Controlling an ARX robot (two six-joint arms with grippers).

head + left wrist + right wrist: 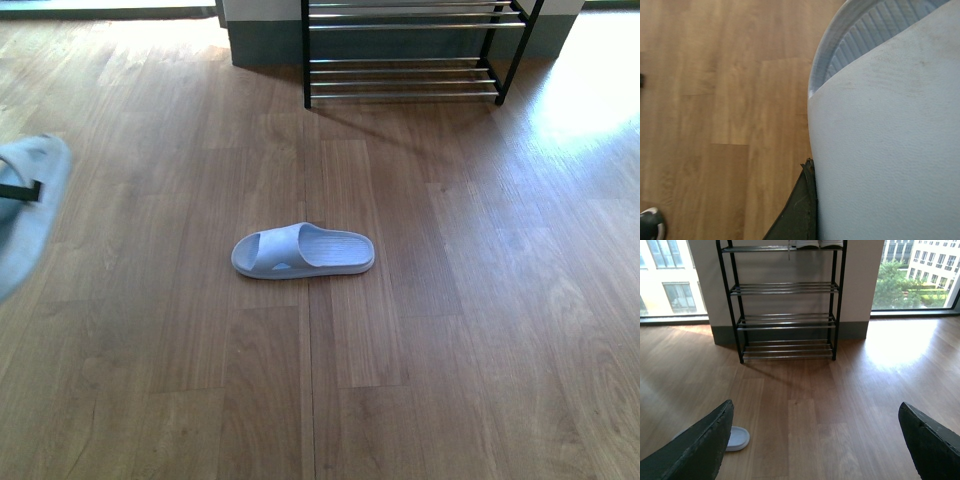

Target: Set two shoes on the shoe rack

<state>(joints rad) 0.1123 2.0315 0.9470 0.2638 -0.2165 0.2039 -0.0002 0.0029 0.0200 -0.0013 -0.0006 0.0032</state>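
Front view: one pale slide (303, 250) lies on the floor (450, 350), well short of the shoe rack (400, 68); its twin (25, 215) hangs at the left edge — clamped in the left fingers (797, 215). The right fingers (695, 450) gape empty. Light, bendy rubber, probably — grip the strap (283, 245).

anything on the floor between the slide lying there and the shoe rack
Nothing: in the front view, only bare wood floor and the rack's shadow separate the slide from the shoe rack.

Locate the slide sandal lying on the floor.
In the front view the slide sandal lies flat on the wood floor near the centre, apart from the shoe rack beyond it, right of the held sandal.
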